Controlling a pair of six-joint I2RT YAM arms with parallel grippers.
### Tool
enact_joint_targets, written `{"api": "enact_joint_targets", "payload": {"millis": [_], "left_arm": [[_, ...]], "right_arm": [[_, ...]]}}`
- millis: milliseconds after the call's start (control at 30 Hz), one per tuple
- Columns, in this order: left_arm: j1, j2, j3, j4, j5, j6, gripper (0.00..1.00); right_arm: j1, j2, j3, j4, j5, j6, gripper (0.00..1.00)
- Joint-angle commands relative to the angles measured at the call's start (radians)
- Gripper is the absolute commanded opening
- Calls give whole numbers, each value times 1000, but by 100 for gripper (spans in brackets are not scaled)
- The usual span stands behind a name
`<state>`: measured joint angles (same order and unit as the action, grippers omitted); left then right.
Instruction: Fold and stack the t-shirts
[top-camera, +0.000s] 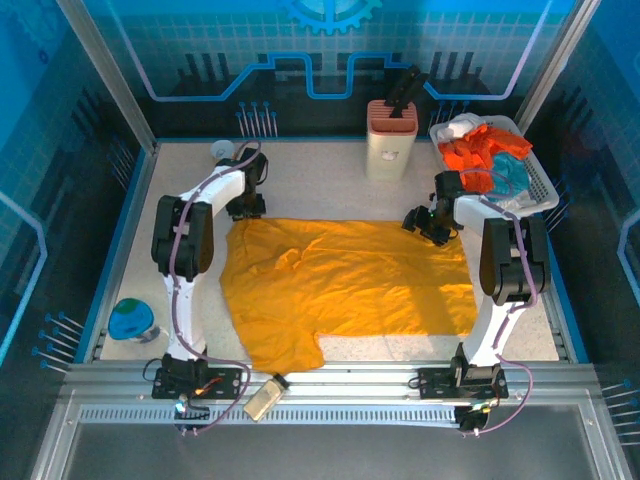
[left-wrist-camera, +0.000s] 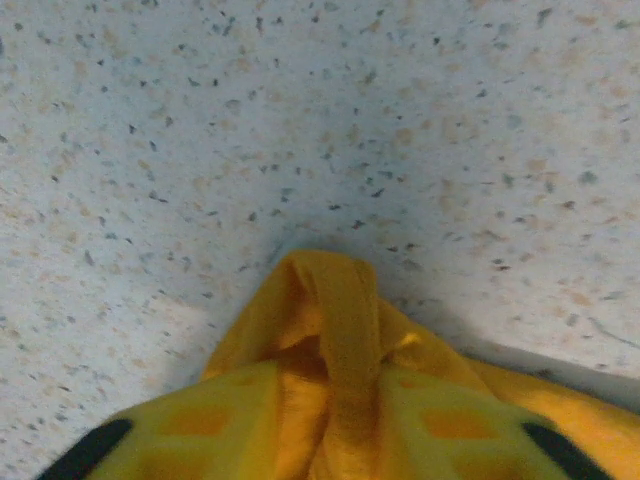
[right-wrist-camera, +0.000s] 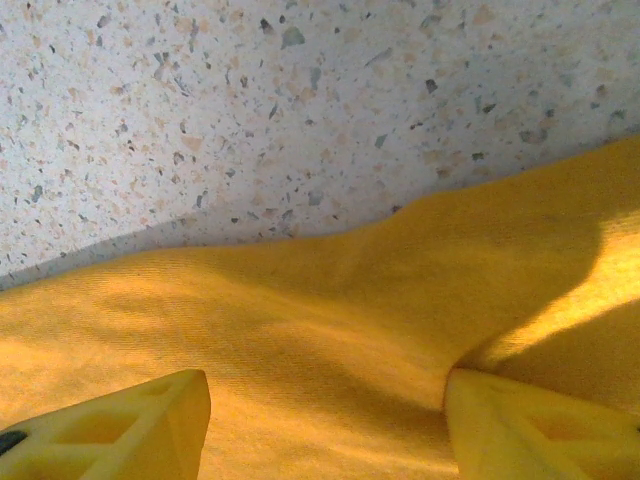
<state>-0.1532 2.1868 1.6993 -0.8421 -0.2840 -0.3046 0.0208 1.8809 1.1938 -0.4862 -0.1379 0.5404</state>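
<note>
A golden-yellow t-shirt lies spread across the middle of the table, one sleeve pointing toward the near edge. My left gripper sits at the shirt's far left corner. In the left wrist view it is shut on a bunched fold of the yellow cloth, lifted a little off the speckled table. My right gripper is at the far right corner. Its yellow fingers stand partly open over the shirt's far edge, holding nothing. Orange-red shirts and a teal one lie crumpled in a basket.
The white basket stands at the back right, close behind the right arm. A beige holder stands at the back centre and a small white object at the back left. A blue-topped cup and a bottle sit near the front left.
</note>
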Motion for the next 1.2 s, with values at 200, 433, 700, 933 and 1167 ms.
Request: {"api": "enact_joint_targets", "payload": {"millis": [200, 433, 700, 933, 1167], "left_arm": [[44, -35, -9, -24, -4, -5, 18], [157, -84, -90, 29, 100, -17, 18], [210, -147, -124, 8, 121, -62, 37], [75, -302, -214, 38, 141, -128, 43], [-52, -223, -259, 77, 263, -211, 43]], "right_arm": [[15, 38, 18, -67, 42, -13, 65], [8, 44, 18, -74, 60, -6, 65], [11, 4, 32, -78, 45, -46, 66], [59, -71, 26, -112, 94, -61, 75], [87, -30, 30, -126, 64, -62, 78]]}}
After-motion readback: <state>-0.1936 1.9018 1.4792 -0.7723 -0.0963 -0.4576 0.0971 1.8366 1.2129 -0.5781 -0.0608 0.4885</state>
